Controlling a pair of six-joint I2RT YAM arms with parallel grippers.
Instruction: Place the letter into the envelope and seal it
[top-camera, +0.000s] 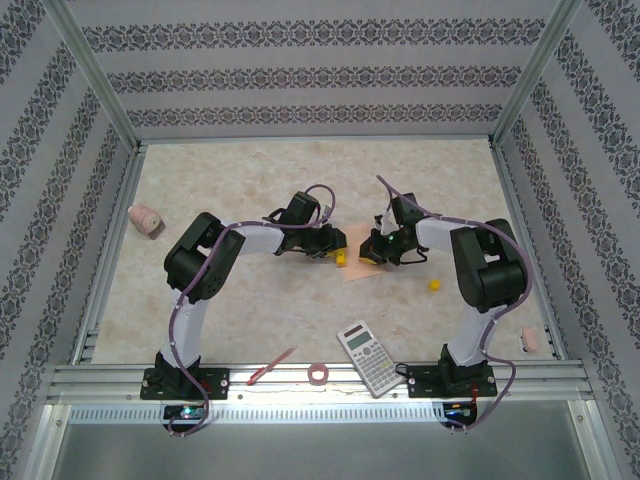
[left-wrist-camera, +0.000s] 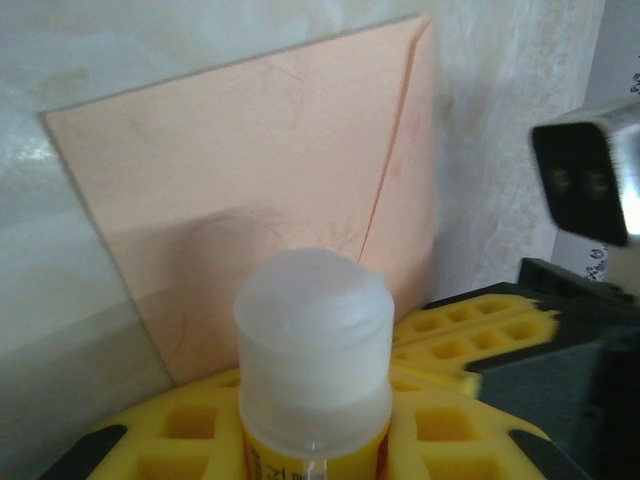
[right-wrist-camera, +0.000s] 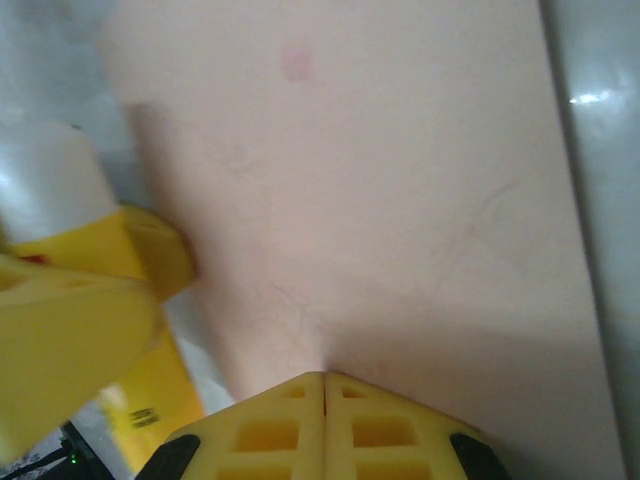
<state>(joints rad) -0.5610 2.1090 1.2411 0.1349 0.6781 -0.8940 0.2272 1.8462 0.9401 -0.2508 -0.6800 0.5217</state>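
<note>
Calculator (top-camera: 369, 358) well apart from envelope (top-camera: 358, 268)

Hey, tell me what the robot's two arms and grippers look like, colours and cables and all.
The left arm and right arm have white links, bulky black joints and black bases. A purple cable runs along each. The left gripper and right gripper are black with yellow fingers moulded with square pockets.

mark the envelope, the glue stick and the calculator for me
envelope (left-wrist-camera: 250, 180), left wrist view, middle of its peach face.
glue stick (left-wrist-camera: 312, 330), left wrist view, its white top.
calculator (top-camera: 370, 362), top external view, its keypad.
</note>
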